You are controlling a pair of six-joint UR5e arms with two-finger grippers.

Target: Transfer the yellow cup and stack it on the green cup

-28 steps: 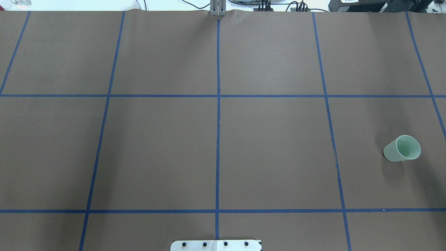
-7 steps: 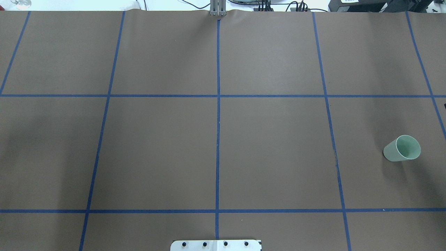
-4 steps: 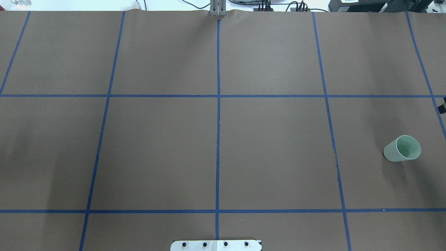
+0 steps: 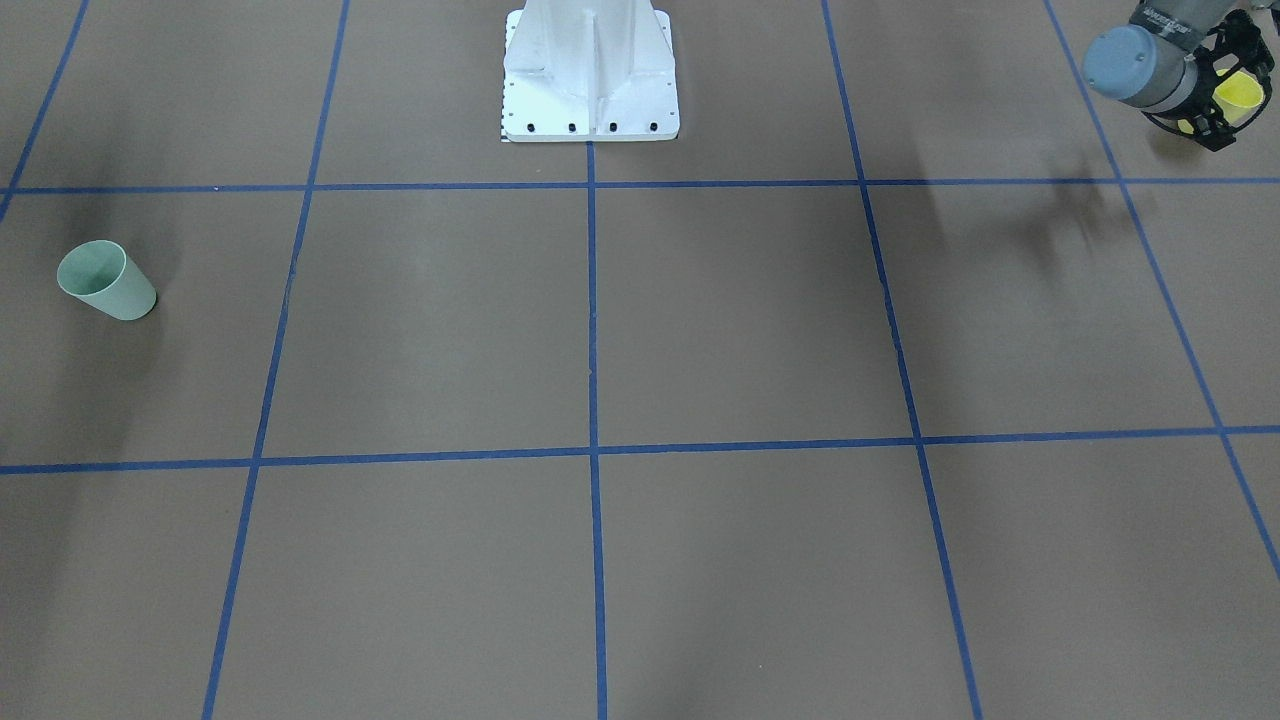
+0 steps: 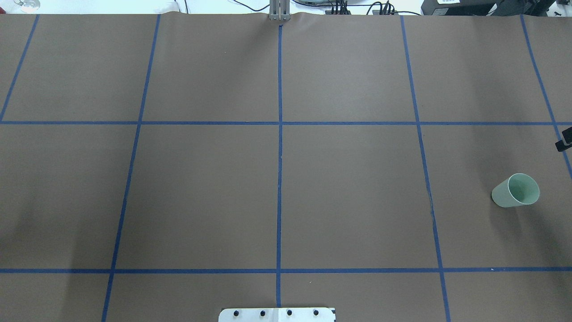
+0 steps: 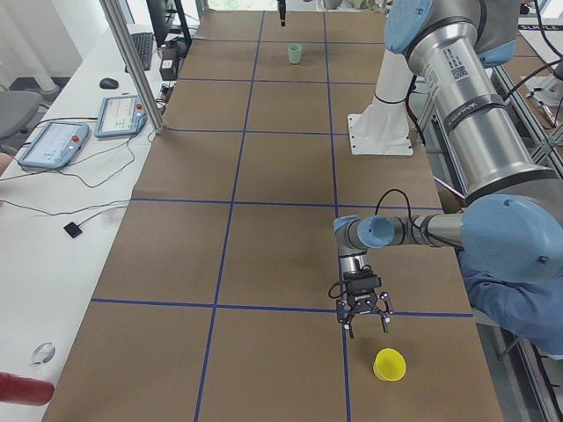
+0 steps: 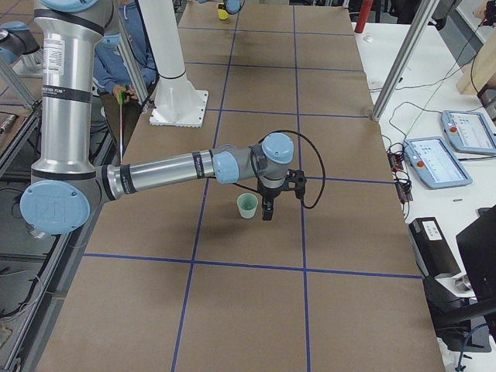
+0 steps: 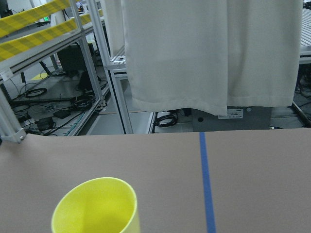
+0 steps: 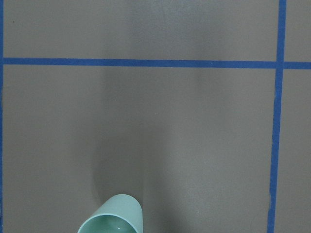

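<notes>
Cups number two, one of each colour, and both stand upright with the rim up. The yellow cup (image 6: 390, 364) sits at the desk's (image 5: 348, 192) end on the robot's left, near the robot-side edge. The green cup (image 5: 516, 191) sits at the opposite end, well apart from it.

The left fingers (image 6: 364, 315) hang spread and empty over the desk, near the yellow cup but apart from it. The right fingers (image 7: 267, 208) point down well above the green cup's height, off to one side. They are spread and do not touch the cup.

The overhead view takes in only the green cup and a black sliver of the right arm's tool at its right edge. The front-facing view shows both cups: the green cup (image 4: 105, 282) at its left, the yellow cup (image 4: 1238, 92) in its top right corner, seen through the black frame of the left fingers (image 4: 1215, 125). The left wrist view looks into the yellow cup's (image 8: 95, 208) mouth, low at left. The right wrist view catches the green cup's (image 9: 112, 216) rim at its bottom edge.

Blue tape lines (image 5: 279, 156) mark the brown desk into a grid. One white base (image 4: 590, 70) carries the two arms. The side views alone show one person in blue (image 6: 515, 299) behind the robot and two tablets (image 6: 53, 145) on a side bench.
</notes>
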